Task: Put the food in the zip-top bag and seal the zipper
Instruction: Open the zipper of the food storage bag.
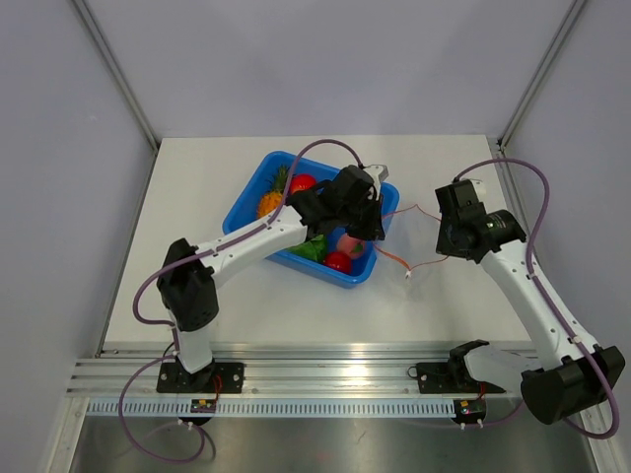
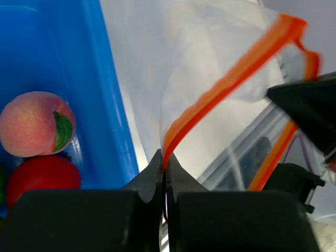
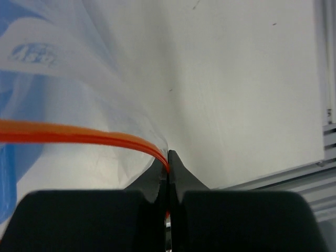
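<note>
The clear zip-top bag [image 1: 406, 236] hangs open between my two grippers, just right of the blue tub. My left gripper [image 1: 376, 219] is shut on the middle of one side of the orange-red zipper [image 2: 231, 79], as the left wrist view shows [image 2: 165, 160]. My right gripper [image 1: 446, 236] is shut on the middle of the zipper's other side [image 3: 79, 134], as the right wrist view shows [image 3: 168, 157]. The food lies in the blue tub [image 1: 251, 187]: pineapple [image 1: 271, 199], red fruit [image 1: 302, 183], cabbage [image 1: 314, 248], peach [image 1: 350, 242] and another red fruit [image 1: 338, 262]. The peach [image 2: 37, 123] and a red fruit [image 2: 42, 176] also show in the left wrist view.
The tub's right wall [image 2: 113, 105] stands right beside the left gripper. The white table [image 1: 444, 305] is bounded by grey walls and an aluminium rail [image 1: 335, 379] at the near edge. My left arm reaches across the tub.
</note>
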Motion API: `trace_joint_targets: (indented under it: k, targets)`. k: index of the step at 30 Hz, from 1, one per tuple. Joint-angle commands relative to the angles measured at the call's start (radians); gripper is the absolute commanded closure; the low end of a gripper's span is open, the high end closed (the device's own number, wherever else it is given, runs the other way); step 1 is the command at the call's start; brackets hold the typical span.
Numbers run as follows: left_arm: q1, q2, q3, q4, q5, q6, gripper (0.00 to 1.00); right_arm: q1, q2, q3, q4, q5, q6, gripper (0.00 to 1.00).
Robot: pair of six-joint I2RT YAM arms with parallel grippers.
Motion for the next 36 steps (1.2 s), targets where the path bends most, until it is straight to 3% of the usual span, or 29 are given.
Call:
trace_joint_targets:
  k: [1, 7, 14, 15, 19, 21, 25, 28, 29, 36]
  targets:
    - [0.007, -0.004, 0.031, -0.049, -0.005, 0.087, 1.00, -0.045, -0.020, 0.096, -0.049, 0.188, -0.069, 1.00]
    - [0.007, 0.025, 0.060, -0.051, 0.007, 0.135, 1.00, -0.060, -0.035, 0.165, -0.090, 0.149, -0.094, 1.00]
    - [0.007, 0.171, 0.225, -0.021, 0.090, 0.150, 0.98, -0.060, -0.028, 0.128, -0.051, 0.042, -0.069, 1.00]
    - [0.007, 0.191, 0.228, 0.006, 0.118, 0.153, 0.81, -0.062, -0.012, 0.122, -0.051, 0.031, -0.063, 1.00]
    - [0.007, 0.225, 0.210, 0.072, 0.167, 0.123, 0.65, -0.062, 0.040, 0.121, -0.066, 0.014, -0.045, 1.00]
    - [0.007, 0.234, 0.216, 0.069, 0.159, 0.113, 0.62, -0.062, 0.048, 0.108, -0.058, 0.007, -0.043, 1.00]
    - [0.007, 0.229, 0.253, 0.000, 0.055, 0.129, 0.51, -0.062, 0.068, 0.099, -0.054, 0.023, -0.042, 1.00]
    - [0.007, 0.208, 0.271, -0.037, 0.047, 0.159, 0.38, -0.060, 0.083, 0.093, -0.041, 0.019, -0.045, 1.00]
    - [0.007, 0.190, 0.274, -0.043, 0.053, 0.165, 0.26, -0.063, 0.089, 0.095, -0.037, 0.014, -0.042, 1.00]
    - [0.007, 0.111, 0.230, -0.011, 0.118, 0.116, 0.22, -0.062, 0.144, 0.117, -0.015, 0.020, -0.037, 1.00]
